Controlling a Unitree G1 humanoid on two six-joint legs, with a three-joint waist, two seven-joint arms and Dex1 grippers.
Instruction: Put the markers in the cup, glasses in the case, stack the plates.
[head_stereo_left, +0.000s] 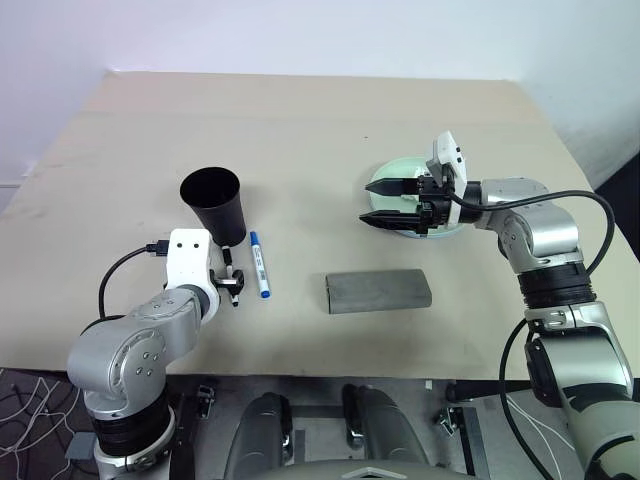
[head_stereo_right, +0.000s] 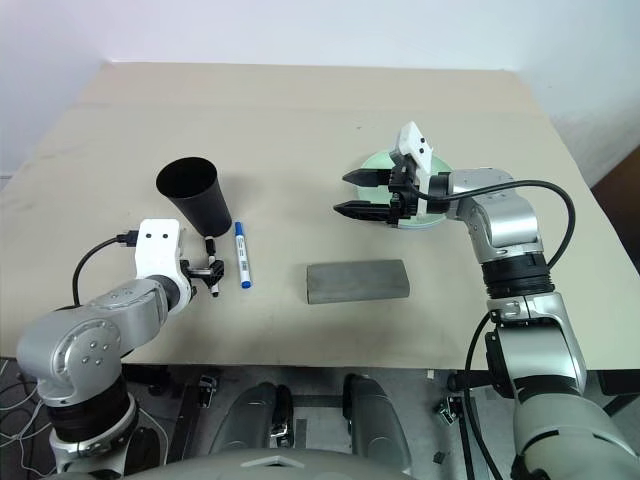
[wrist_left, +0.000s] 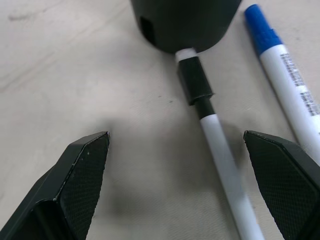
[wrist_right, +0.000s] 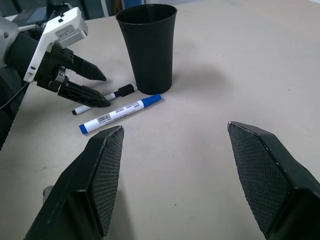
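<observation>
Both pairs of jaws stand spread wide holding nothing. The left gripper (wrist_left: 177, 165) hangs low over the near-left of the beige tabletop (head_stereo_left: 300, 130), its black fingers straddling the black-capped white marker (wrist_left: 215, 145), which lies on the table with its capped end touching the base of the matte black tapered cup (head_stereo_left: 214, 205). The cup stands upright, wider at the rim. Just right of it lies the blue-capped white marker (head_stereo_left: 259, 265), bearing a printed label on its barrel, close beside the black-capped one without touching it. The right gripper (head_stereo_left: 385, 203) is held level on the right, pointing left, in front of the stacked plates (head_stereo_right: 375, 160); only a pale mint-green rim and a sliver of light blue peek out behind the fingers and wrist, so how the plates sit cannot be made out. Near the middle, the grey rounded rectangular case (head_stereo_left: 378, 291) lies closed, well apart from both grippers.
</observation>
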